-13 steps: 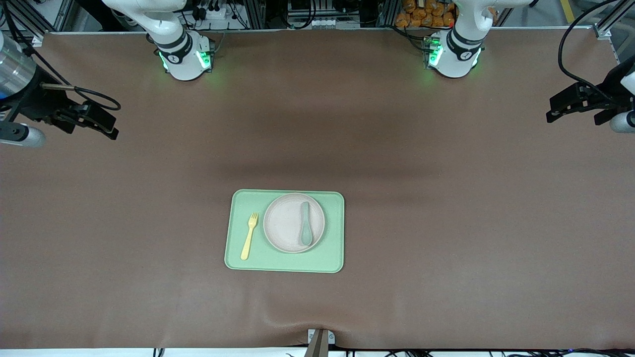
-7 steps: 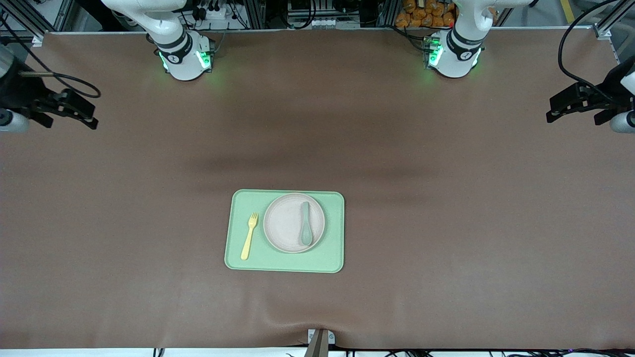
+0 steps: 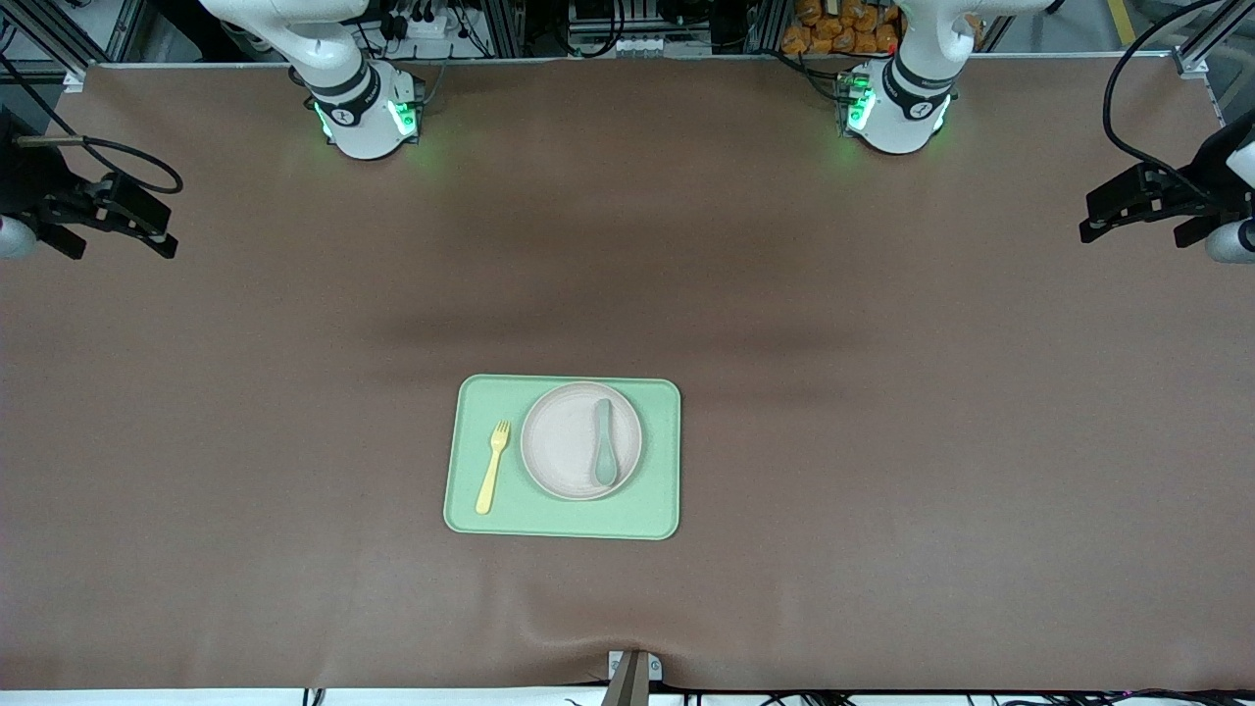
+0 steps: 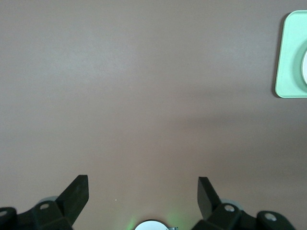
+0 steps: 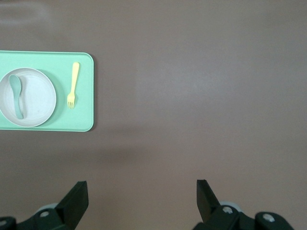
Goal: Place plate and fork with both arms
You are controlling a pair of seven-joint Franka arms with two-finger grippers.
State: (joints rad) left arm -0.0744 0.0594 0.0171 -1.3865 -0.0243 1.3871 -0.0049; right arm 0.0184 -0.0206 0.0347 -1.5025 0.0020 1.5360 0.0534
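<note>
Plate (image 3: 580, 441) and fork (image 3: 493, 467) lie on tray (image 3: 564, 525); left claw (image 4: 143, 194) and right claw (image 5: 142, 192) wide open, empty.

Table (image 3: 882, 441) covered with brown mat; aluminium frame rails (image 3: 627, 29) and cables (image 3: 1128, 88) seen along its robot-side edge.

I log 2 non-task items: 1 light-green tray (image 3: 563, 520) on the brown table mat (image 3: 882, 441), and 1 grey-green spoon (image 3: 603, 443), bowl end nearer the front camera.
</note>
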